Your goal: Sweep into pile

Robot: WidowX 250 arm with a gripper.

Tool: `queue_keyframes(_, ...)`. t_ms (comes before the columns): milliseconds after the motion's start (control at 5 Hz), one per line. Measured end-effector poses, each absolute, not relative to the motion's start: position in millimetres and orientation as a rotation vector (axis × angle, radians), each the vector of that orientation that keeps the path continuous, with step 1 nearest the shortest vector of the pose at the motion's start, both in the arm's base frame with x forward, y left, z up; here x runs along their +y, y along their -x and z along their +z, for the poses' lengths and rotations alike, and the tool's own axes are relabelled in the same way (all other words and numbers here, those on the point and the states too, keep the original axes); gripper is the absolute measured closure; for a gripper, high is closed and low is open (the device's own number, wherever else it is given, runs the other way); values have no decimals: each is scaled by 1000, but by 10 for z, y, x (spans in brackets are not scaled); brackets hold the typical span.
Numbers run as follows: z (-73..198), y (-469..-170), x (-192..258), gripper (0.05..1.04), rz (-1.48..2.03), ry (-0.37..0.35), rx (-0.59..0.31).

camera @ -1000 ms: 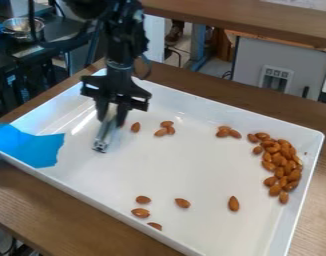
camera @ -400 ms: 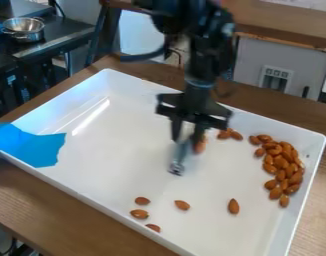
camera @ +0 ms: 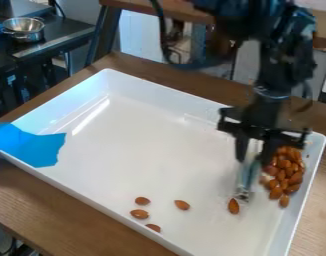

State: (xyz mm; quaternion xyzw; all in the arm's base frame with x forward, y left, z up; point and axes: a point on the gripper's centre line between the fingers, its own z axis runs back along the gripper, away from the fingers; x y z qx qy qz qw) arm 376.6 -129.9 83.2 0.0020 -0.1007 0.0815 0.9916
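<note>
Gripper [camera: 254, 156] above white tray [camera: 145, 145], fingers [camera: 242, 149] pinching a slim tool [camera: 247, 177]; lone almond [camera: 234, 206] by tool's tip; almond pile [camera: 291, 175] along right wall; four loose almonds [camera: 139, 214] near front wall.

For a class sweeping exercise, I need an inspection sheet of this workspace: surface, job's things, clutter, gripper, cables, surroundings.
Surface: white rectangular rimmed tray on a brown wooden table.
Job's things: brown almond pile at the tray's right-hand end in the view; five loose brown almonds nearer the camera, one by the tip of a slim silvery tool.
Clutter: bright blue sheet over the tray's left edge in the view.
Gripper: black two-finger gripper holds the tool, beside the pile.
Cables: black cable looping by the arm.
Surroundings: silvery metal pot on a dark counter.
</note>
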Motion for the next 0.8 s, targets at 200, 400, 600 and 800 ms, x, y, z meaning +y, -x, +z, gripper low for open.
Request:
queue_keyframes(200, 861, -3683, -1138, 729, 150, -24, -221)
queue_keyframes(400, 1186, -3560, -645, 729, 217, -50, -319)
queue_keyframes(600, 1276, -3400, -122, 729, 289, -125, -309)
queue_keyframes(800, 1170, -3217, 315, 729, 220, -233, -209)
